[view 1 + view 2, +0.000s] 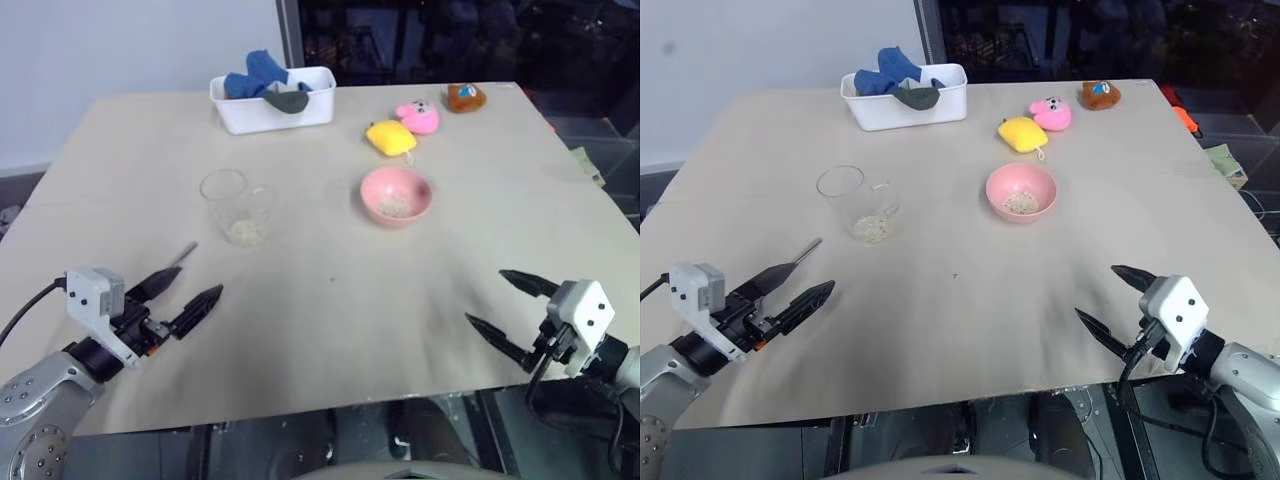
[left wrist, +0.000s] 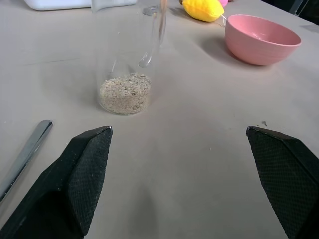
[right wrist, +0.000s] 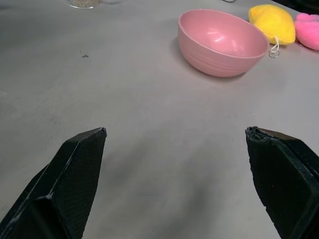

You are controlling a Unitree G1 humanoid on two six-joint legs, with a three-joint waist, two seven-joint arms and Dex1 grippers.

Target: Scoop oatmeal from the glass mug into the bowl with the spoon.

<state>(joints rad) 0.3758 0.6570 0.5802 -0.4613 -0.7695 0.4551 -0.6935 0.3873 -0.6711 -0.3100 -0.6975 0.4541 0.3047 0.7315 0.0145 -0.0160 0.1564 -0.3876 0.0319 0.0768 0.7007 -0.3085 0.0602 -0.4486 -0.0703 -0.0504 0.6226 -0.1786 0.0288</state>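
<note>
Left gripper (image 1: pixel 180 299): fingers spread wide, empty, hovering low over the near left part of the table (image 1: pixel 330 330). Right gripper (image 1: pixel 510 303): likewise spread wide and empty, above the near right edge, well apart from every object.

Spoon (image 1: pixel 183 254): lies flat on the tabletop just beyond the left gripper's fingertips; only the end of its thin silver handle shows past them, and in the left wrist view the handle (image 2: pixel 25 155) runs beside one finger without touching it. Judged stiff, light and slippery; being flat on the surface, it is probably best pinched across the handle, toward the middle, with the fingers closing from either side.

Glass mug (image 1: pixel 238 208): upright, just beyond the spoon, its side handle turned toward the bowl. A shallow layer of oatmeal (image 2: pixel 124 92) covers its bottom. The mug is rigid and breakable, smooth-walled, and narrow and tall, so the spoon would have to enter steeply.

Pink bowl (image 1: pixel 397 196): stands near the table's centre, to the right of the mug and apart from it, with some flakes already inside. The oatmeal is loose and dry, likely to spill from a tilted spoon.

Beyond these: a yellow plush toy (image 1: pixel 390 137), a pink plush toy (image 1: pixel 418 117), a brown plush toy (image 1: pixel 465 97) and a white tub (image 1: pixel 272 101) holding cloths.
</note>
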